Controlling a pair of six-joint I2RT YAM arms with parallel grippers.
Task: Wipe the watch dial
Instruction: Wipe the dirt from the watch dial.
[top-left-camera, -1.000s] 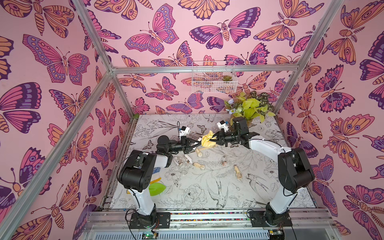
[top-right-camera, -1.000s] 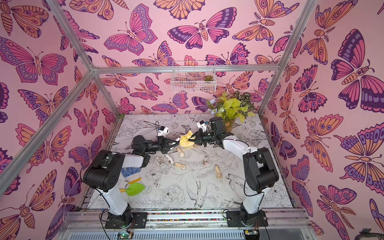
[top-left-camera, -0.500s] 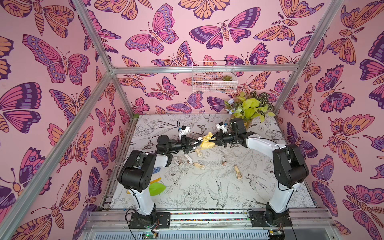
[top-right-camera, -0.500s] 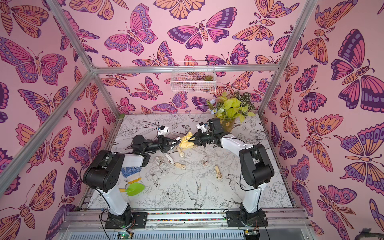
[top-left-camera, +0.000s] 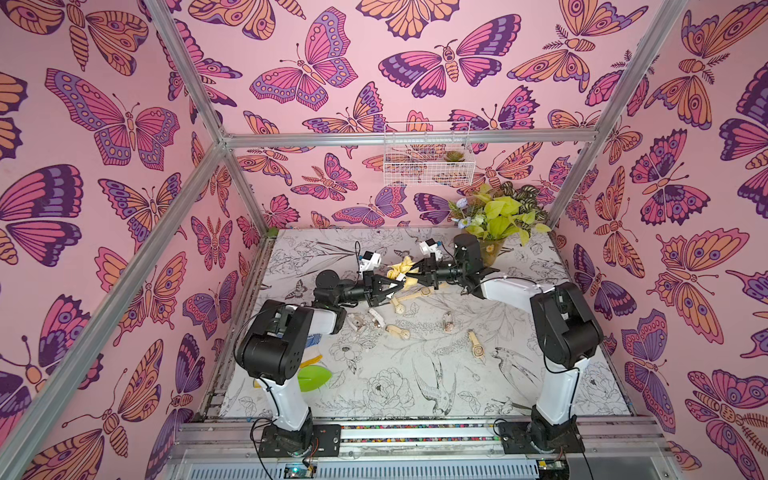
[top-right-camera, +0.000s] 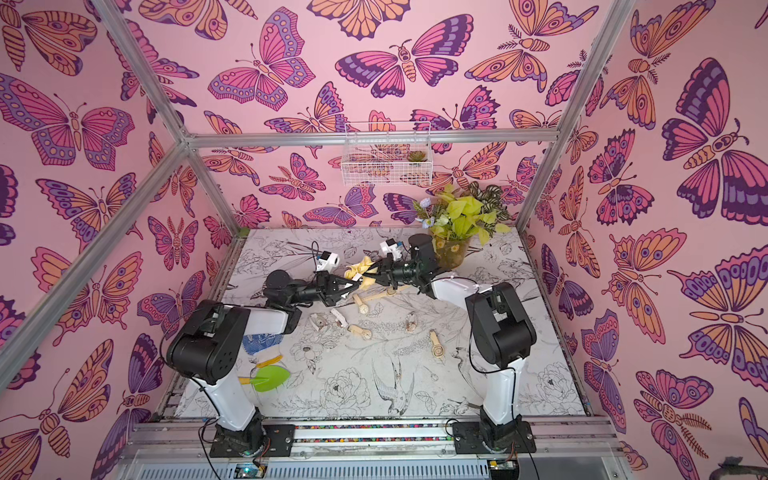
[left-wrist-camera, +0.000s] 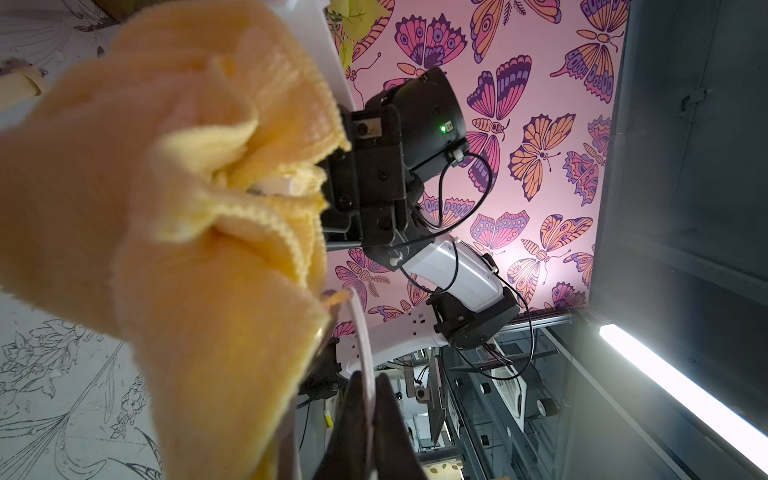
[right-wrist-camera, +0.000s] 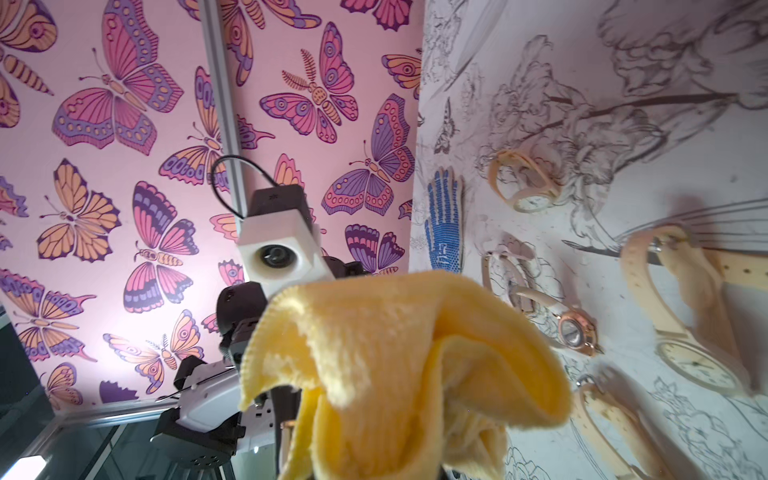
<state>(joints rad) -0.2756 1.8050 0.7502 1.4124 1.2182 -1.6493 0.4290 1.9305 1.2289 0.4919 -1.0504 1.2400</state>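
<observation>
1. We're above the far middle of the desk (top-left-camera: 498, 399), and the two arms meet tip to tip in mid-air.
2. The right pincer (top-left-camera: 415, 277) has its fingers buried in the yellow cloth (top-left-camera: 400, 269), so we can't see them directly. In the left wrist view the fabric bunches into a tight knot at its nose, so it is closed and clamped on the cloth.
3. The left pincer (left-wrist-camera: 365, 390) has its dark fingers pressed together on the pale strap of the held watch (left-wrist-camera: 362, 332). It sits right at the picture's edge, with the fingers partly cut off.
4. The dial is hidden. The cloth hangs right against the held watch and blocks its face in both wrist views.
5. In both top views the meeting point is too small for us to tell whether fabric touches glass.
6. Loose watches lie on the desk below. There is a cream watch (right-wrist-camera: 698, 361) lying dial up and a rose-gold watch (right-wrist-camera: 575, 332) just beside it. A blurred cream strap (right-wrist-camera: 615, 432) is cut off by the frame.
7. A blue glove (right-wrist-camera: 444, 224) lies at the near left, and in the top views the left arm covers most of it.
</observation>
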